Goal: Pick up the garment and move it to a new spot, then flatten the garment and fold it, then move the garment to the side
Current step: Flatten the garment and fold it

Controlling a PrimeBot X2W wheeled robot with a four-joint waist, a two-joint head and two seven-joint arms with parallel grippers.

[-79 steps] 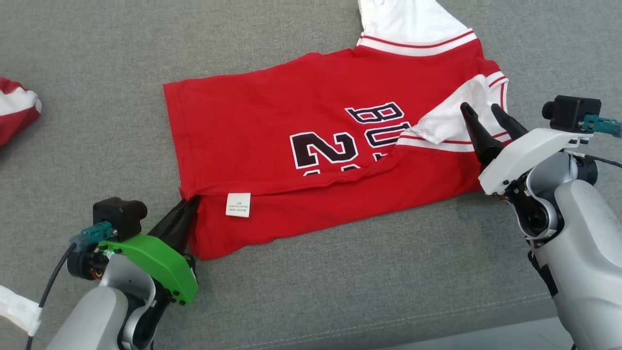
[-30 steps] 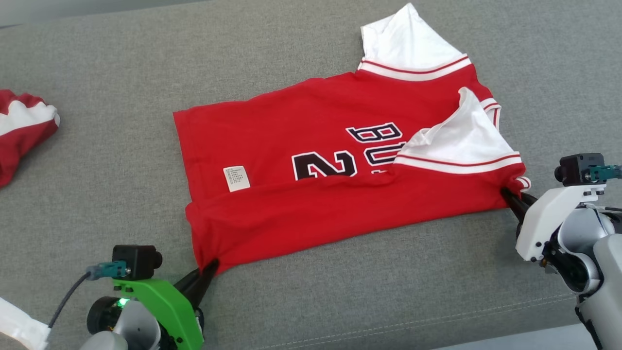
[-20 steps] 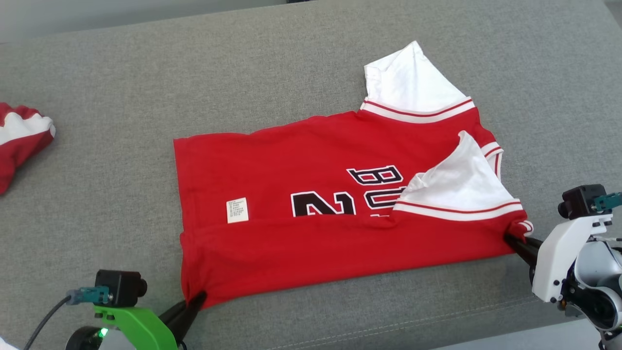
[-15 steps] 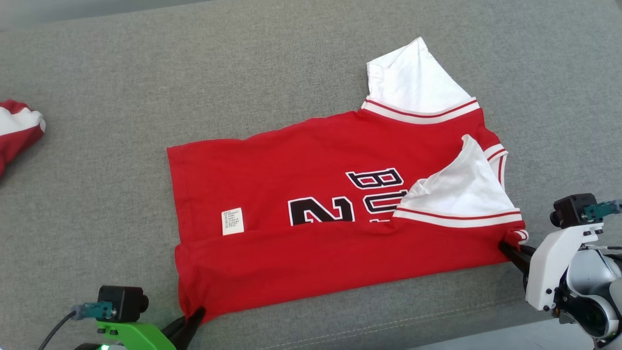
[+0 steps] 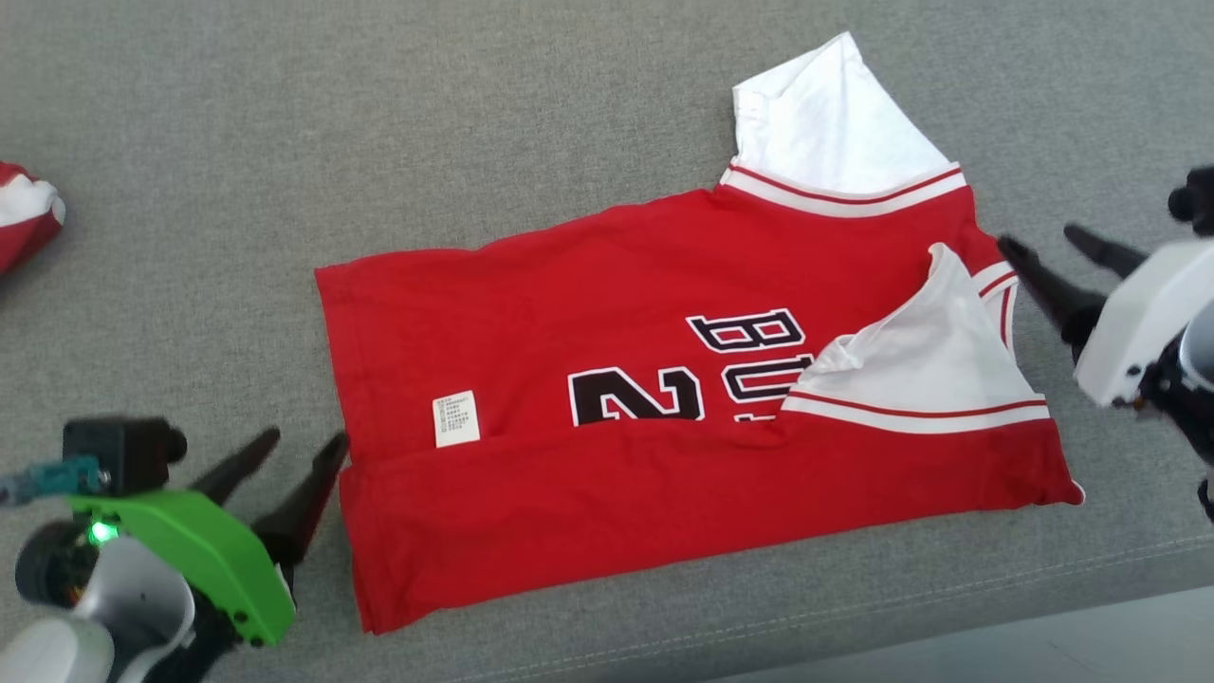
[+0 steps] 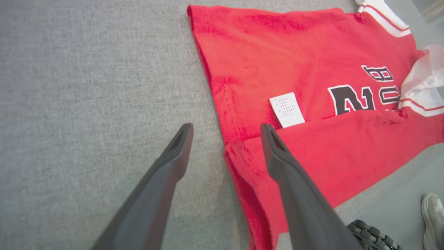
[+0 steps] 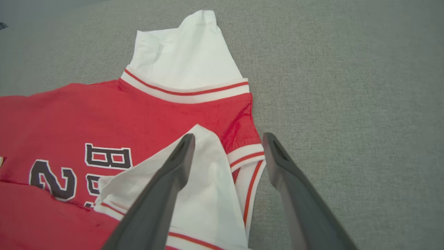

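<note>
The shirt, red with white sleeves and black lettering, is spread across the middle of the head view on a grey cushion. Its lower long edge is turned up over the body in a broad band. A white label is exposed just above that band at the left. One sleeve is folded inward over the lettering, while the other sleeve is left sticking out towards the upper right. The cloth is judged to be light, soft and limp. It is likely to sag and crease when lifted and to drag on the rough cushion rather than slide. It is best pinched through both layers at the two ends of the folded band, so that the fold is not lost. The left gripper is seen at the lower left, fingers spread and holding nothing, at the shirt's left edge. In its wrist view one finger hangs over the band and the other over bare cushion. The right gripper is seen at the right edge, likewise spread and empty, astride the striped trim beside the folded sleeve. Another red and white cloth lies well apart at the far left.
</note>
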